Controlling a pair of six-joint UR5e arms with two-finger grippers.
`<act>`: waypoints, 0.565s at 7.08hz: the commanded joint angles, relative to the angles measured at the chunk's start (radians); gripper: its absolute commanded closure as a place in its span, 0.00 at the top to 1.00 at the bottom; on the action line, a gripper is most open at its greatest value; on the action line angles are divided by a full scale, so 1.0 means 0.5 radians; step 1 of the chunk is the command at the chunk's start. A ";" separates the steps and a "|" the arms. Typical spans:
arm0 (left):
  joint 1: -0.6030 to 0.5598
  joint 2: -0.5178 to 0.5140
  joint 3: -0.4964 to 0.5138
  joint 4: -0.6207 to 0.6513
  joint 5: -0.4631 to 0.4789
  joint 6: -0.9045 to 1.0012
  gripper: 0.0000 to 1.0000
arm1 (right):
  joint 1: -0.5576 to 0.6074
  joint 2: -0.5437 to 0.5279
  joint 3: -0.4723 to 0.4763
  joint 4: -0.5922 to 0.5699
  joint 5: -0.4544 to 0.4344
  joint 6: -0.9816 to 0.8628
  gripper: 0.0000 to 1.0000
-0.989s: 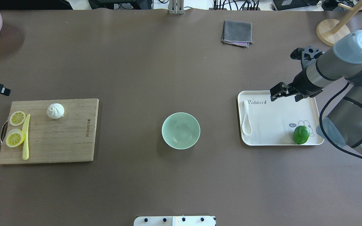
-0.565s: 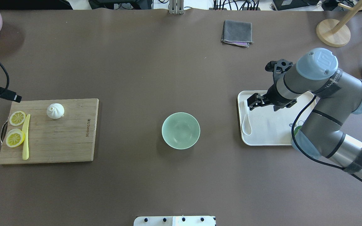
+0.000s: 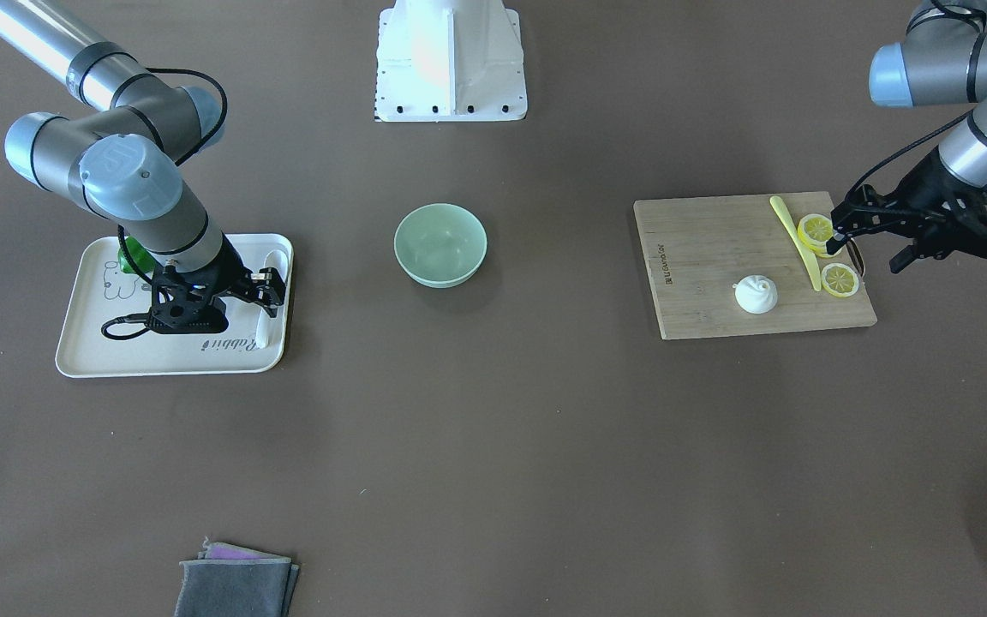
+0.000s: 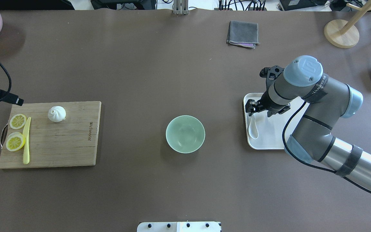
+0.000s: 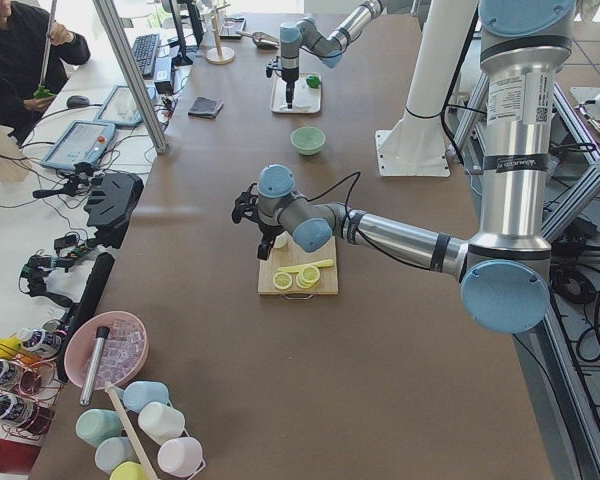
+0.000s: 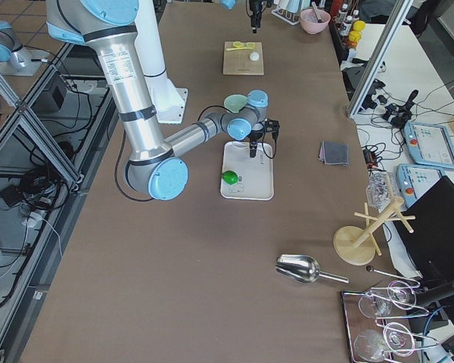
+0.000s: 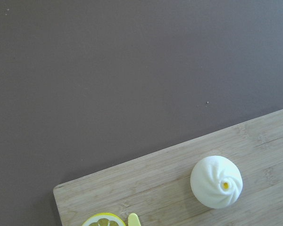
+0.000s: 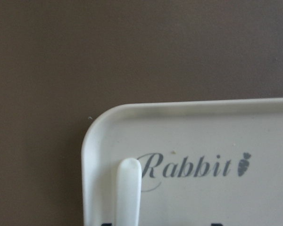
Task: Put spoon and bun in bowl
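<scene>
Swept the right gripper [image 4: 251, 109] in across the tray [image 4: 269, 145], to the robot's right of the bowl [image 4: 185, 134], within the last second; now poised above the handle of the spoon [image 4: 252, 127] lying there, jaws spread and empty. Edged the left gripper [image 3: 864, 255], also spread, nearer the cutting board [image 4: 60, 145] far to the bowl's other side, short of the bun [image 4: 57, 114] on it. Found the bowl empty. Probably calls for a descent and pinch on the spoon next

1. Right arm [image 4: 330, 93]: silver-grey tubular links; pale blue round joint caps with embossed logo; black strap bands.
2. Left arm [image 3: 986, 128]: identical silver tubes, blue caps.
3. Black cable [image 4: 284, 138] runs along each forearm.
4. Right gripper [image 4: 251, 109], left gripper [image 3: 865, 254]: black, two-fingered.
</scene>
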 commanded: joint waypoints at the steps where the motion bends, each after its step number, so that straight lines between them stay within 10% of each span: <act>1: 0.000 0.000 -0.002 -0.001 0.000 0.000 0.98 | -0.012 0.052 -0.039 -0.002 -0.001 0.049 0.62; 3: 0.000 -0.003 0.004 -0.001 0.000 0.000 0.98 | -0.022 0.052 -0.039 -0.002 -0.001 0.070 0.46; 4: 0.000 -0.003 0.004 -0.004 0.000 0.000 0.98 | -0.034 0.079 -0.039 0.001 0.002 0.164 0.08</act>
